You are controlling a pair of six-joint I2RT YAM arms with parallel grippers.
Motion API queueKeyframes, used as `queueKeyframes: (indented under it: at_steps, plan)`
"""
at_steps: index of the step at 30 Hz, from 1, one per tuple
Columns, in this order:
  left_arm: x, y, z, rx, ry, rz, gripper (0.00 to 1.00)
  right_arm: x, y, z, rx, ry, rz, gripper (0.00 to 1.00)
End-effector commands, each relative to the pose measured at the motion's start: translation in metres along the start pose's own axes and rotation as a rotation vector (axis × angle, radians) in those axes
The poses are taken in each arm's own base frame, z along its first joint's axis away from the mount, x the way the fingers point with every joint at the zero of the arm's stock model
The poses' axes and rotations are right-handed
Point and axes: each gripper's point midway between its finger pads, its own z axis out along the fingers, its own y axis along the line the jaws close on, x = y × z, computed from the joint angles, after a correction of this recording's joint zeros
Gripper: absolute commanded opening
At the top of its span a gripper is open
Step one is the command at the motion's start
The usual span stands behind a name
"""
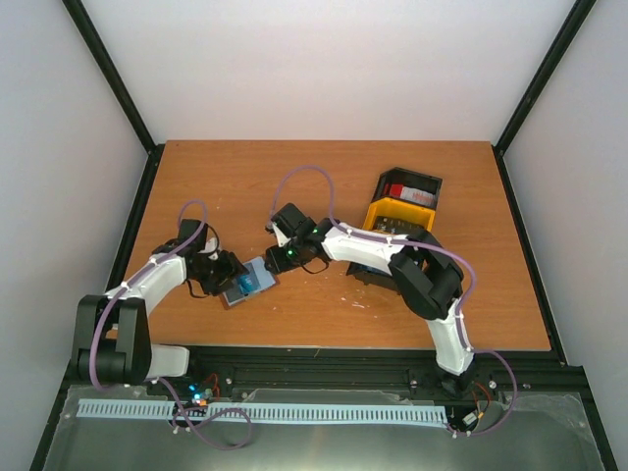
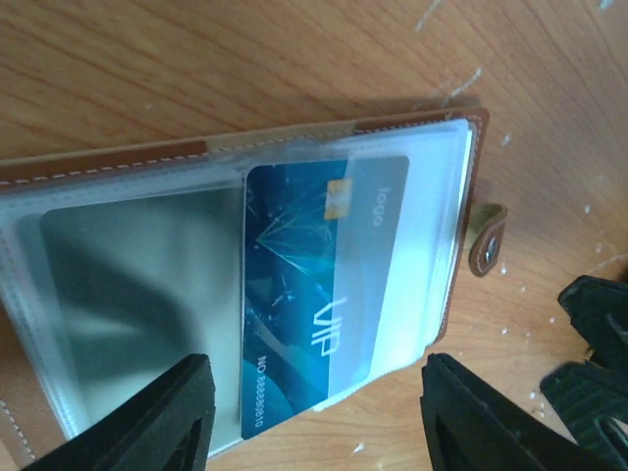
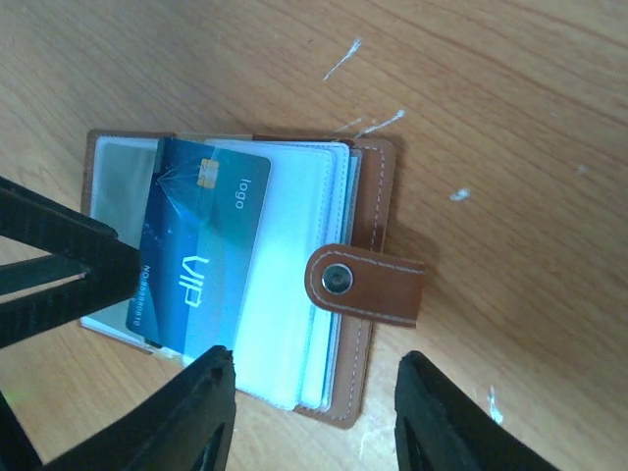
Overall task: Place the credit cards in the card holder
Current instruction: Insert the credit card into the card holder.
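Observation:
The brown card holder (image 1: 247, 286) lies open on the table between my two grippers, its clear plastic sleeves up. A blue "VIP" credit card (image 2: 314, 285) lies partly inside a sleeve, its lower end at the holder's edge; it also shows in the right wrist view (image 3: 191, 250). The clasp tab (image 3: 368, 285) with a metal snap hangs off the holder's edge (image 2: 461, 245). My left gripper (image 2: 319, 417) is open, hovering above the card's lower end. My right gripper (image 3: 314, 412) is open above the holder's clasp side. More cards, red and white (image 1: 409, 193), lie in the black tray.
A black tray (image 1: 412, 183) and a yellow tray (image 1: 395, 216) stand at the back right, close behind my right arm. The wooden table (image 1: 324, 167) has white scuff marks (image 3: 343, 59) near the holder. Black frame posts border the table.

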Motion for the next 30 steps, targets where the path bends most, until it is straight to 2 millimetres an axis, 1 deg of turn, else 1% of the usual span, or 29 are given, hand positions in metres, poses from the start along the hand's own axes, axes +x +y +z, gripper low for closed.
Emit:
queueKeyframes:
  at_steps: [1,5,8,10,11,12,14,17,20,30]
  plan:
    - [-0.002,0.007,0.001,-0.026,-0.003,0.004,0.54,0.004,-0.007,0.015,0.029,0.052,0.034,0.43]
    - [-0.001,0.01,0.007,-0.031,0.013,0.006,0.53,0.009,-0.01,0.022,0.034,0.078,0.036,0.39]
    - [-0.001,0.012,0.012,-0.031,0.022,0.005,0.56,0.012,-0.01,0.026,0.029,0.1,0.033,0.37]
    - [0.0,0.007,0.015,0.0,0.035,0.013,0.56,0.015,-0.011,0.028,0.023,0.112,0.031,0.36]
    - [0.0,0.004,0.016,0.02,0.043,0.018,0.54,0.017,-0.011,0.03,0.021,0.117,0.031,0.36]
    - [0.0,0.001,0.017,0.037,0.048,0.02,0.49,0.018,-0.011,0.031,0.018,0.124,0.029,0.34]
    - [0.0,-0.003,0.018,0.058,0.053,0.021,0.42,0.021,-0.011,0.033,0.015,0.136,0.027,0.32]
    - [-0.003,-0.006,0.019,0.069,0.05,0.025,0.38,0.023,-0.013,0.036,0.018,0.149,0.03,0.28]
    - [-0.002,-0.011,0.021,0.1,0.064,0.03,0.37,0.027,-0.015,0.039,0.016,0.165,0.032,0.27]
    - [0.0,-0.026,0.032,0.213,0.114,0.041,0.39,0.028,-0.018,0.038,0.009,0.167,0.032,0.27]
